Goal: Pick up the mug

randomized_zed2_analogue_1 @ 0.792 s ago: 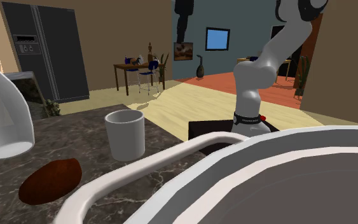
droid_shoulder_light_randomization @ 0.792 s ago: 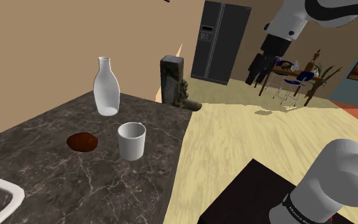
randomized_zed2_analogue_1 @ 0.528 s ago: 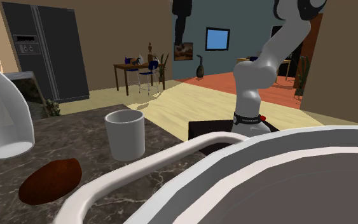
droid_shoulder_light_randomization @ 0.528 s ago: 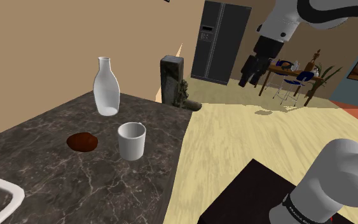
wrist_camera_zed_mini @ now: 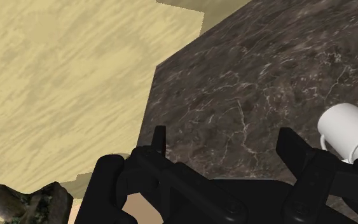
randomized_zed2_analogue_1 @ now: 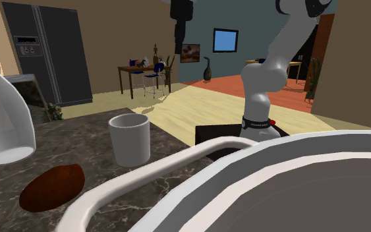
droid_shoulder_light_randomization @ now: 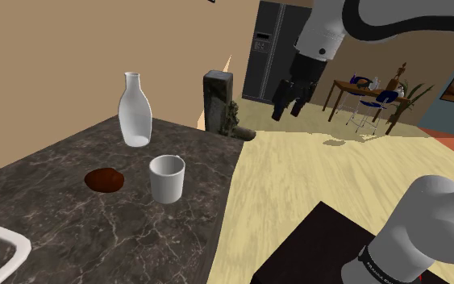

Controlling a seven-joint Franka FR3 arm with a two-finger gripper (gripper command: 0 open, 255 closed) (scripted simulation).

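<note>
Brown lump (droid_shoulder_light_randomization: 105,179) sits leftmost on the dark marbled countertop (droid_shoulder_light_randomization: 56,202). Just behind it is a white bottle (droid_shoulder_light_randomization: 134,113), then the white mug (droid_shoulder_light_randomization: 167,177), upright, mouth up, near the countertop's right edge in the shoulder view. Further right the gripper (droid_shoulder_light_randomization: 288,105) hangs high, well apart from the mug, jaws apart and empty. The mug looks rigid, light, likely slick: I'd pinch its wall at the rim, one finger inside.

shldr: over counter (droid_shoulder_light_randomization: 56,202) | ext2: low, faces arm (randomized_zed2_analogue_1: 289,39) | wrist: down | shared: mug (droid_shoulder_light_randomization: 167,179)

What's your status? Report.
Gripper open, high, far from mug. Mug upright on dark counter, untouched. Bottle, brown lump nearby, apart; approach looks clear.
</note>
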